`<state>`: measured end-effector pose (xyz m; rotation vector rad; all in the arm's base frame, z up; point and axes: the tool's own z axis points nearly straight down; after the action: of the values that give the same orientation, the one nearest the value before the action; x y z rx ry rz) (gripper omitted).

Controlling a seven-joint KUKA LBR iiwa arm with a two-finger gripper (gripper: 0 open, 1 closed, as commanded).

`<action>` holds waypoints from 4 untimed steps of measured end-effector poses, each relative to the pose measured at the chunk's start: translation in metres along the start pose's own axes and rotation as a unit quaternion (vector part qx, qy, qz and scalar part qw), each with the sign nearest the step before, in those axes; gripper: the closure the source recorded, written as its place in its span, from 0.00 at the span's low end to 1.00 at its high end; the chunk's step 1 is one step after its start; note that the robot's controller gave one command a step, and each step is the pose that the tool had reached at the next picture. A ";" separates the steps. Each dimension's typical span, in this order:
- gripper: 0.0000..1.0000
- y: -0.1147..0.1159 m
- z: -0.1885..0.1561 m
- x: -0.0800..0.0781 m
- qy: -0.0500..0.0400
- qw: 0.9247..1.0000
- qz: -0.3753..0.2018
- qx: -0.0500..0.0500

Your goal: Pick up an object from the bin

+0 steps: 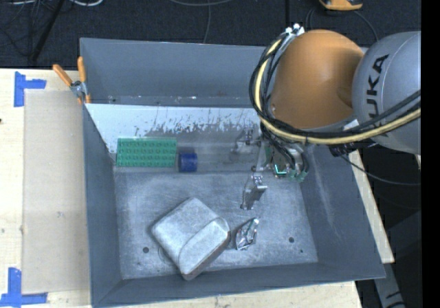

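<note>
My gripper (249, 167) hangs at the right of the bin's middle, under the orange dome, and is open. One finger (245, 140) is near the back wall and the other (253, 192) is nearer the front. A clear plastic bottle (216, 155) with a blue cap lies along the back wall, and its right end reaches into the gap between the fingers. A small crumpled silvery piece (246, 234) lies on the floor just in front of the near finger, apart from it.
A green studded plate (146, 152) leans at the back left beside the bottle's cap. A grey-white padded pouch (190, 236) lies at the front centre. The arm and its cables cover the bin's right back corner.
</note>
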<state>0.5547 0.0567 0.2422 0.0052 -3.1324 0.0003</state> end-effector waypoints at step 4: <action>0.00 0.135 0.165 -0.044 -0.012 0.833 -0.554 0.002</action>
<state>0.5969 0.1915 0.0766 1.7532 -2.6261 -0.0027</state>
